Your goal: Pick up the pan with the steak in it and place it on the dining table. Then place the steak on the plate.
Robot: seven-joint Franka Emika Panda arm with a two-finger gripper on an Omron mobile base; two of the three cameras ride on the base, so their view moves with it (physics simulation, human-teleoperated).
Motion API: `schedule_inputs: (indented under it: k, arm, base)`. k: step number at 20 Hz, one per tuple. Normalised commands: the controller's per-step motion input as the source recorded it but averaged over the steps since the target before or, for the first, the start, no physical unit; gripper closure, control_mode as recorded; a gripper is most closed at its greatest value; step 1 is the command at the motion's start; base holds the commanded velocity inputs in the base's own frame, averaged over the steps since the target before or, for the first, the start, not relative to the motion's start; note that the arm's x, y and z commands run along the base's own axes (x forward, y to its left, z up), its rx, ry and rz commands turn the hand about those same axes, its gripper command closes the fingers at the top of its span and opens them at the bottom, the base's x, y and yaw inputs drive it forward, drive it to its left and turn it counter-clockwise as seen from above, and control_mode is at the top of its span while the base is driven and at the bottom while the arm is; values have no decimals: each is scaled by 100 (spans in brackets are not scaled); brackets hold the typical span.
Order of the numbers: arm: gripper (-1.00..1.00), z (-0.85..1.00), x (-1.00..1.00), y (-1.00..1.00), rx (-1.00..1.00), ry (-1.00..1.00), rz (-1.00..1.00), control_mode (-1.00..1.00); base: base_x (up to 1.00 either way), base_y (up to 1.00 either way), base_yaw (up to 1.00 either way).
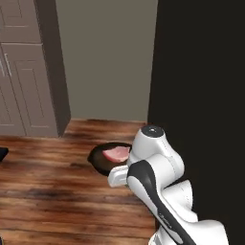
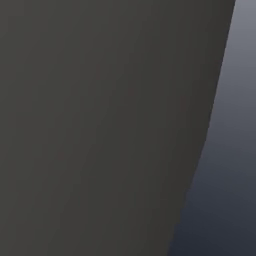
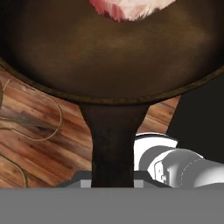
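Dark brown-black round shallow pan point(image 1: 103, 160) hanging in air above wooden plank floor point(image 1: 43, 191), beside tall black panel point(image 1: 201, 95). Flat pink-red raw steak point(image 1: 116, 153) lying inside pan. Claw point(image 3: 113, 181) sitting at pan's long handle, apparently clamping it, fingertips hidden so cannot tell for sure. Grey cabinet doors point(image 1: 21, 86) standing at far left.
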Motion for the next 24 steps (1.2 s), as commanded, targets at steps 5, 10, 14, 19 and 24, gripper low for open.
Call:
schedule_inputs:
  k: [5, 10, 14, 19, 24]
  arm:
    - [100, 0, 0, 0, 0, 0, 0, 100]
    - [100, 0, 0, 0, 0, 0, 0, 100]
    - [100, 0, 0, 0, 0, 0, 0, 100]
    - [100, 0, 0, 0, 0, 0, 0, 100]
    - [100, 0, 0, 0, 0, 0, 0, 100]
  base:
    - [0, 0, 48]
    - [0, 0, 48]
    - [0, 0, 48]
    - [0, 0, 49]
    - [0, 0, 49]
